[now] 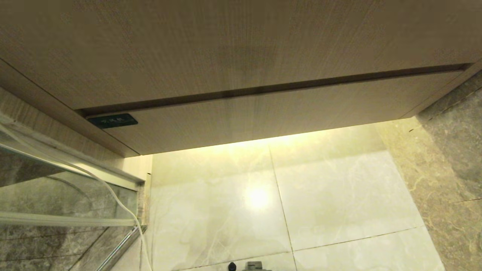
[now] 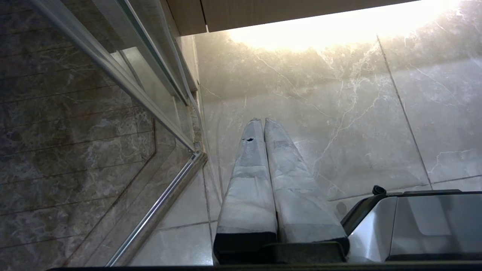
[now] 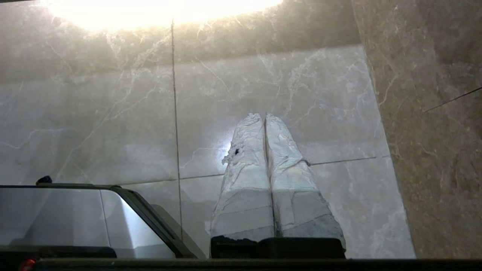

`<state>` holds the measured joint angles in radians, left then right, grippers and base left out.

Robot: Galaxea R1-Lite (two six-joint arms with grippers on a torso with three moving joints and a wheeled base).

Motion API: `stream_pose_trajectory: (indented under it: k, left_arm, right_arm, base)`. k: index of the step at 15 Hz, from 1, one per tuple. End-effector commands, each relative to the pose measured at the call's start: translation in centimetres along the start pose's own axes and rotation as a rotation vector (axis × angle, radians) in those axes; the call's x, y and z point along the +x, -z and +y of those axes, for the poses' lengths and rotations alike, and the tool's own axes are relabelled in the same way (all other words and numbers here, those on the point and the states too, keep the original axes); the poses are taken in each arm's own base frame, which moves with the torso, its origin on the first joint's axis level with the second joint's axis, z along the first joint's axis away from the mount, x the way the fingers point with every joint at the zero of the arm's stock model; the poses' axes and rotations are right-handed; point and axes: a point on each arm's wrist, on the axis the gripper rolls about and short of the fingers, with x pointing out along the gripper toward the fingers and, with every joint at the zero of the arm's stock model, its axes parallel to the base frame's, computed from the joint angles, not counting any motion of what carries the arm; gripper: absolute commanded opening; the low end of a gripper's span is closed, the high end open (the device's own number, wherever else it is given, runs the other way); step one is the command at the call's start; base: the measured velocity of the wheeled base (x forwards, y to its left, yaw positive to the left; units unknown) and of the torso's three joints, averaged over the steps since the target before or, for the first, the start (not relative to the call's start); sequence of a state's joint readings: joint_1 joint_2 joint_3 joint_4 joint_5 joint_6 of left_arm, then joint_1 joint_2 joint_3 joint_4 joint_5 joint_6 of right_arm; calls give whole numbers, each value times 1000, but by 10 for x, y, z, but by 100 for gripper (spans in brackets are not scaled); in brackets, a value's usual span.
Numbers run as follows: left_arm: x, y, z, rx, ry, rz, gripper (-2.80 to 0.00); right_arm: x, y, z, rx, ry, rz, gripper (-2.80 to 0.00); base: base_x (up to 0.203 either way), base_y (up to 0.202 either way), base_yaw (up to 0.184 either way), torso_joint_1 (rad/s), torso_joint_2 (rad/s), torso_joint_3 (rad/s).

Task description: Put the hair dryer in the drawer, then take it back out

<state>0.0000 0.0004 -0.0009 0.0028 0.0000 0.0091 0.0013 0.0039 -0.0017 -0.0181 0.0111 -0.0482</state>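
The drawer (image 1: 271,114) is a narrow wood-grain front low on the cabinet, closed flush, with a small dark label (image 1: 113,121) at its left end. The hair dryer is out of view. A thin white cord (image 1: 113,195) hangs down along the glass at the left. Neither gripper appears in the head view. In the left wrist view my left gripper (image 2: 263,121) points at the floor tiles, its taped fingers pressed together with nothing between them. In the right wrist view my right gripper (image 3: 263,116) hangs the same way, shut and empty above the pale marble floor (image 3: 320,94).
A taller plain wood-grain panel (image 1: 226,49) sits above the drawer. A glass partition with a metal rail (image 1: 56,195) stands at the left, and a dark marble wall (image 1: 452,158) at the right. My base's silver cover (image 2: 414,222) lies between the arms.
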Motion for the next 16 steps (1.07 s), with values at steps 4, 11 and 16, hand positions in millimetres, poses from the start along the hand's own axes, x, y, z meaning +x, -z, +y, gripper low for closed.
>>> stream_pose_trajectory:
  k: [4,11,16]
  left_arm:
    - [0,0,0,0,0,-2,-280]
    - [0,0,0,0,0,-2,-280]
    - [0,0,0,0,0,-2,-280]
  right_arm:
    - [0,1,0,44,5,2,-280]
    - [0,1,0,48,5,2,-280]
    - [0,1,0,48,5,1,-280]
  base:
    - [0,0,0,0,0,0]
    - [0,0,0,0,0,0]
    - [0,0,0,0,0,0]
